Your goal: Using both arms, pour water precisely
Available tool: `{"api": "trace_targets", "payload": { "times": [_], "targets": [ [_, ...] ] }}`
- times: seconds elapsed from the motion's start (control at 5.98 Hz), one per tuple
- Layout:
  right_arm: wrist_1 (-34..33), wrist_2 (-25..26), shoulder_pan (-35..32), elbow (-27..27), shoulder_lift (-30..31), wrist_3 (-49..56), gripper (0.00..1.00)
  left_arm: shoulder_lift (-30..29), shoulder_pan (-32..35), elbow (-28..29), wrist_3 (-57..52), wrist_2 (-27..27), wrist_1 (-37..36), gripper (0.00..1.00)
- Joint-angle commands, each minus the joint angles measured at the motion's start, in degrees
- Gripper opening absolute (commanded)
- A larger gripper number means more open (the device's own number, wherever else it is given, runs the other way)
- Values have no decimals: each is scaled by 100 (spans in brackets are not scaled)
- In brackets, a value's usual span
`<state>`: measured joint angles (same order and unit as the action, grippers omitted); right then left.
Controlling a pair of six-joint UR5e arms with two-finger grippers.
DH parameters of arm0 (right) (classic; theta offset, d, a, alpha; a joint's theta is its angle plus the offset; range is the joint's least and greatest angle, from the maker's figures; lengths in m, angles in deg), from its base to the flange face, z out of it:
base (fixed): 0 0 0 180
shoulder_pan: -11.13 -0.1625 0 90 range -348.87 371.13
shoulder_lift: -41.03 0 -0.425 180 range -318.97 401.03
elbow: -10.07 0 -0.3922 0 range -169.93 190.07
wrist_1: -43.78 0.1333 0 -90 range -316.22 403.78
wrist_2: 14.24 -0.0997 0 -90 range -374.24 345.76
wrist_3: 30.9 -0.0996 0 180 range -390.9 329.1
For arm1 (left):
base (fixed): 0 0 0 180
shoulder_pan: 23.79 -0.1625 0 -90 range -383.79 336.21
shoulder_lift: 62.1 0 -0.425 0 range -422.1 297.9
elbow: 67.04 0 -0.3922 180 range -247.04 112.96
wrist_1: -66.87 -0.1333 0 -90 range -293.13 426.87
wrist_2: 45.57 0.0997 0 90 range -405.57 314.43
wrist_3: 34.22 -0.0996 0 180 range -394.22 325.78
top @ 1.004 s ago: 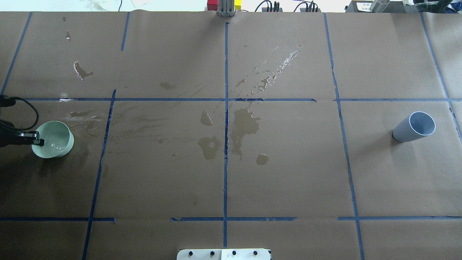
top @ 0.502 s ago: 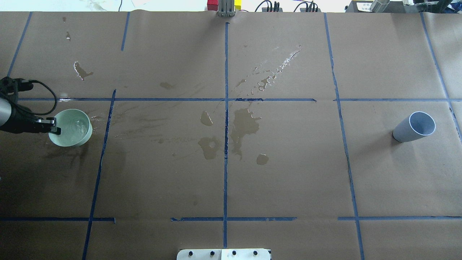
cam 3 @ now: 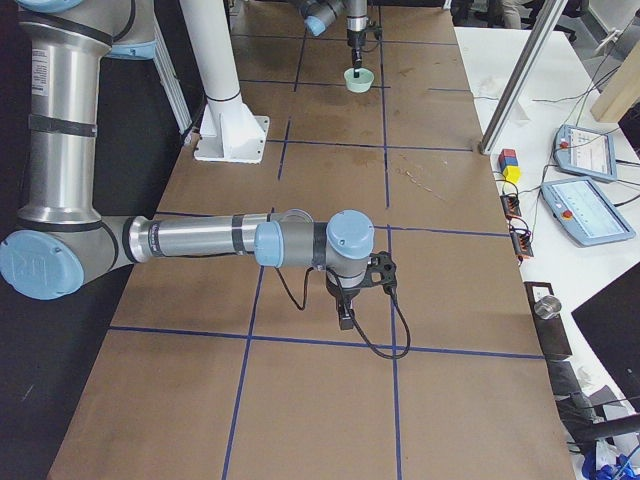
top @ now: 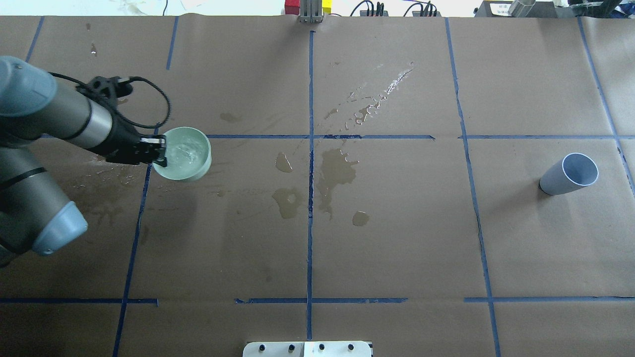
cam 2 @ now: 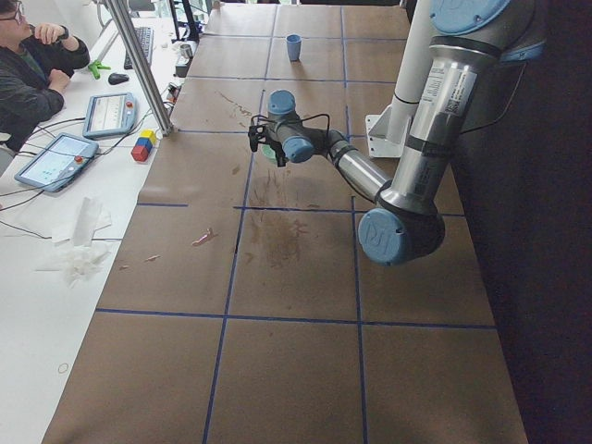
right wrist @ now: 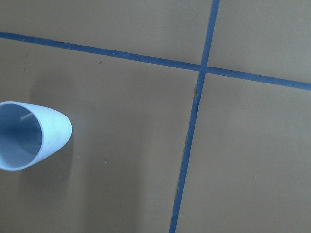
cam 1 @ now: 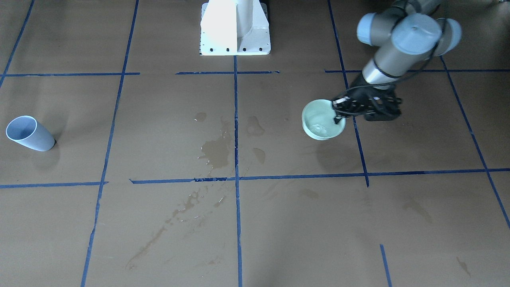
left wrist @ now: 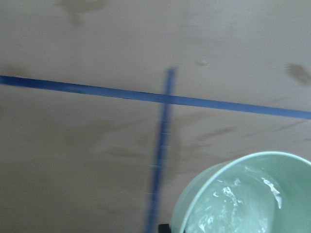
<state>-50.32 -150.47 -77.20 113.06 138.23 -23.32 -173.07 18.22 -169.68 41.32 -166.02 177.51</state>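
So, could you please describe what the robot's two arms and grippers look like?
The left arm and right arm are grey metal tubes with rounded pale blue joint caps. The left gripper and right gripper are black and two-fingered, each with a black cable looping from its wrist.

No readable text anywhere. Printing on the left arm and on a white sign past the desk's far edge is too small.
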Motion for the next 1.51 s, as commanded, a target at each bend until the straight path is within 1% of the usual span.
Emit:
{"api": "trace_targets", "payload": {
  "times": [0.0, 0.17, 0.33, 0.67, 0.84, 1.0, 1.17, 1.34],
  "targets": [
    [6, 0, 0, -7, 0, 6, 100, -1027, -656, 706, 818, 598, -25, 0],
    [-3, 0, 0, -7, 0, 6, 100, -1345, -859, 1041, 900, 836, -17, 0],
    [5, 0, 0, -7, 0, 6, 100, -1766, -1061, 1549, 1232, 1143, 44, 0],
    [6, 0, 0, -7, 0, 6, 100, -1867, -1335, 1756, 1244, 1409, 54, 2],
    [6, 0, 0, -7, 0, 6, 100, -1867, -1371, 1800, 1235, 1419, 62, 8],
    [6, 0, 0, -7, 0, 15, 100, -1867, -1371, 1800, 1209, 1419, 62, 27],
    [6, 0, 0, -7, 0, 15, 100, -1875, -1362, 1792, 1182, 1410, 62, 54],
    [6, 0, 0, 1, 0, 24, 100, -1876, -1362, 1748, 1182, 1419, 45, 95]
  ]
}}
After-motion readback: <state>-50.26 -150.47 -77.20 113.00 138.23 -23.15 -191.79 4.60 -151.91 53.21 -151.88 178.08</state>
